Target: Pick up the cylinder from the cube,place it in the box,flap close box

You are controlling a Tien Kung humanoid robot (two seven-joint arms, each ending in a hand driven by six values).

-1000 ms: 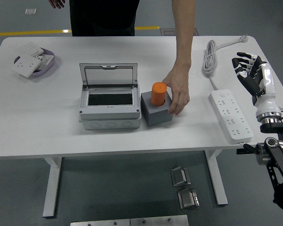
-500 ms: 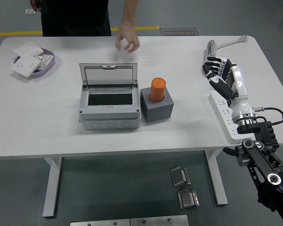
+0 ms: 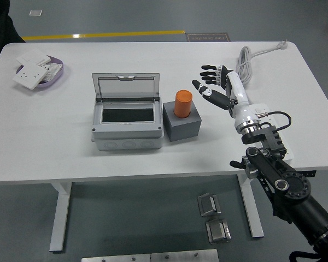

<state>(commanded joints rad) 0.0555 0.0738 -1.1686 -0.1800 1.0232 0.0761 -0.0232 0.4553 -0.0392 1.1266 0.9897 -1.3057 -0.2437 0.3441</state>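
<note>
Right hand [image 3: 214,83] now swung in near the orange cylinder [image 3: 182,103], fingers spread, holding nothing. Person's hand gone from table. Cylinder standing on cube [image 3: 181,124]; grasp next.

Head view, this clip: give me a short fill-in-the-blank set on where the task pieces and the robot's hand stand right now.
1. The orange cylinder stands on the dark grey ____.
2. The grey plastic box has its clear lid ____.
3. The right hand, fingers spread, hovers to the ____ of the cylinder without touching it.
4. The lavender tray of white sockets sits at the table's far ____ corner.

Missing words: cube; open; right; left
</note>
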